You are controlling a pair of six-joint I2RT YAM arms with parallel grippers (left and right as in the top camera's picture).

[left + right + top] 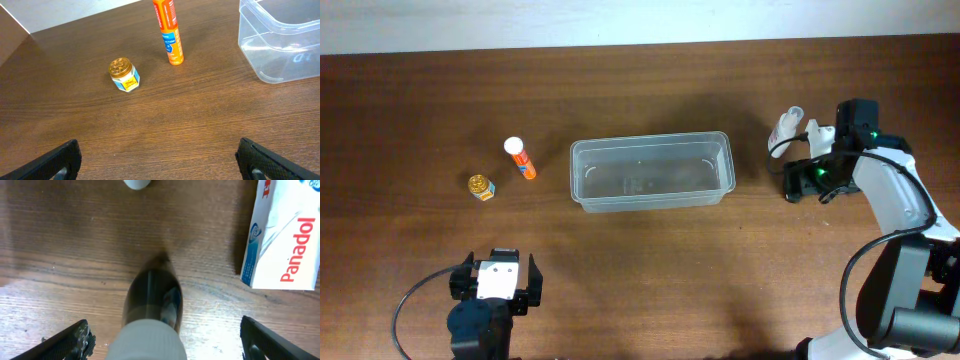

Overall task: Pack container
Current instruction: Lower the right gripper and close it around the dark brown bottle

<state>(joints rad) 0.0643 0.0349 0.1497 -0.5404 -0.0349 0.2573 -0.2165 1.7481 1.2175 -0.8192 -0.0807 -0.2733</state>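
one clear container [578, 172] sits in the middle of the table [650, 290], long side running left to right, with nothing inside it. left of it and well apart is one orange tube [523, 162] with a white cap. near that, a little nearer and further left, one small gold-lidded jar [481, 187] stands upright. nothing lies between these two and the container.

right of the container, one white panadol box [282, 235] lies flat, and near it one dark bottle [150, 292] with a white ribbed cap stands upright. one white rounded thing [136, 183] shows at the top edge of the right wrist view, too cropped to name.

the right tool [161, 335] hangs over that bottle, released, its fingers [75, 339] wide on either side and not touching it. the left tool [157, 155] is at the near left of the table, also released, its fingers spread and holding nothing, with the jar and tube beyond it.

the table is dark brown wood with a clear grain, and a pale strip runs along its far edge.
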